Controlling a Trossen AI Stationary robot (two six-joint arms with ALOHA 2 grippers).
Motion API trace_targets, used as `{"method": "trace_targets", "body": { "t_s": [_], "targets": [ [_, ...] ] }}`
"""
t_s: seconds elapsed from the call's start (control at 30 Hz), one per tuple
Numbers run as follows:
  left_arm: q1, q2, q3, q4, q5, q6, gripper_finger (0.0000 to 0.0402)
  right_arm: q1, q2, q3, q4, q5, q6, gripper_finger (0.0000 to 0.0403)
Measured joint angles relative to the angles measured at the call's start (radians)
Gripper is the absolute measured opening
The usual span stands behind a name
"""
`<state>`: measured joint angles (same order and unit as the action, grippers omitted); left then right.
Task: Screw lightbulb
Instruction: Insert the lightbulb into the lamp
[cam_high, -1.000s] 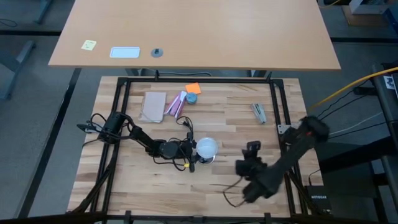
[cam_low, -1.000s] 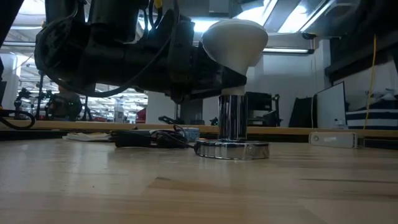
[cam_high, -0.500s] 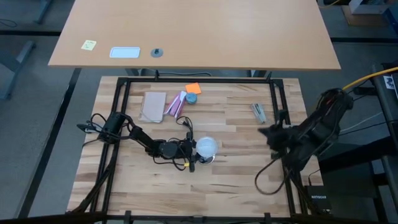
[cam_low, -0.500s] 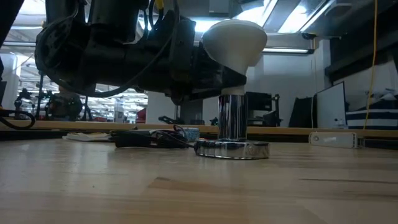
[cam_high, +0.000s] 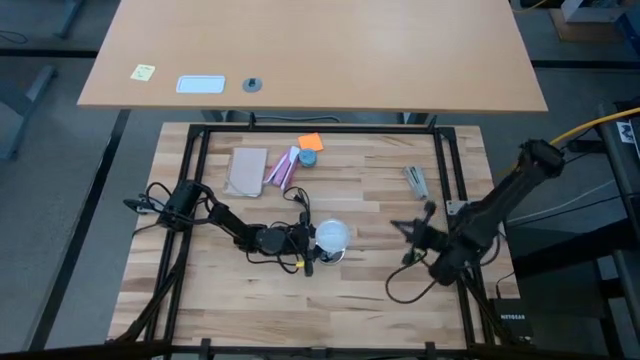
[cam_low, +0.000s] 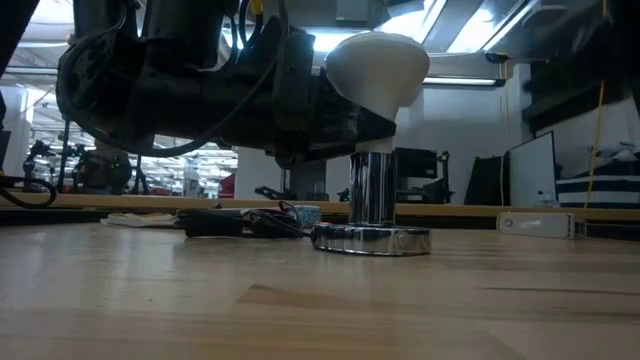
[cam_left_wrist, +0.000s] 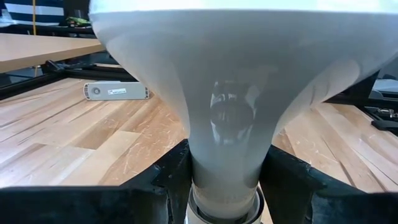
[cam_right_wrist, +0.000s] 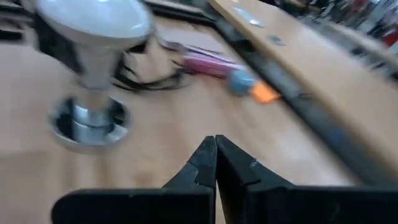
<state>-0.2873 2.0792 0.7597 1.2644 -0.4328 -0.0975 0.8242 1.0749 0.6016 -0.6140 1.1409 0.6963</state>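
The frosted white lightbulb (cam_high: 333, 236) stands upright, its neck down in the silvery socket (cam_low: 373, 238), which rests by its round base on the wooden table near the centre. It also shows in the low view (cam_low: 377, 62), the left wrist view (cam_left_wrist: 236, 74) and the right wrist view (cam_right_wrist: 93, 25). My left gripper (cam_high: 312, 242) lies low on the bulb's left side, shut on it. My right gripper (cam_high: 398, 227) is shut and empty, to the right of the bulb and pointing toward it; its own view (cam_right_wrist: 215, 148) shows the fingertips together. My left gripper pinches the bulb's narrow neck (cam_left_wrist: 227, 163) between its two fingers (cam_left_wrist: 166, 182), just above the socket's top. The fingers come in level from the table's left. The bulb stands upright, globe up, its neck in the socket.
A pink-and-white packet (cam_high: 283, 166), a brown pad (cam_high: 247, 171), an orange piece (cam_high: 310, 142) and a small blue thing (cam_high: 308, 158) lie at the far left-centre. A grey object (cam_high: 417, 181) lies far right. Black frame rails (cam_high: 448, 170) edge the table. Dark cords (cam_high: 270, 250) lie around the socket.
My right arm has swung from near the table's near-right corner up and toward the far edge, then back in; its gripper now points toward the bulb from the right. The bulb, the socket and my left gripper have kept still.
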Motion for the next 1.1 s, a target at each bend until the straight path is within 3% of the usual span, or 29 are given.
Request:
{"method": "trace_targets", "body": {
  "t_s": [0.1, 0.2, 0.27, 0.37, 0.53, 0.67, 0.9, 1.1],
  "targets": [
    [0.000, 0.000, 0.000, 0.001, 0.000, 0.000, 0.0153, -0.013, 0.065, -0.176, 0.502, -0.015, -0.083, 0.0005],
    [0.000, 0.000, 0.000, 0.001, 0.000, 0.000, 0.0153, -0.049, 0.192, -0.294, 0.970, -0.099, -0.155, 0.0005],
    [0.000, 0.000, 0.000, 0.002, 0.001, 0.000, 0.0153, -0.082, 0.308, -0.311, 1.173, -0.163, -0.187, 0.0005],
    [0.003, 0.000, 0.000, 0.002, 0.001, 0.000, 0.0153, -0.132, 0.486, -0.270, 1.344, -0.239, -0.218, 0.0005],
    [0.020, 0.000, 0.000, 0.003, 0.003, 0.000, 0.0153, -0.199, 0.743, -0.097, 1.417, -0.398, -0.233, 0.0005],
    [0.036, 0.000, 0.000, 0.002, 0.003, 0.000, 0.0153, -0.231, 0.871, 0.036, 1.413, -0.491, -0.241, 0.0005],
    [0.041, 0.000, 0.001, 0.002, 0.002, -0.003, 0.0153, -0.264, 0.982, 0.175, 1.336, -0.488, -0.241, 0.0005],
    [0.038, 0.000, 0.001, 0.002, 0.002, -0.005, 0.0153, -0.262, 0.983, 0.188, 1.178, -0.414, -0.065, 0.0005]
  ]
}}
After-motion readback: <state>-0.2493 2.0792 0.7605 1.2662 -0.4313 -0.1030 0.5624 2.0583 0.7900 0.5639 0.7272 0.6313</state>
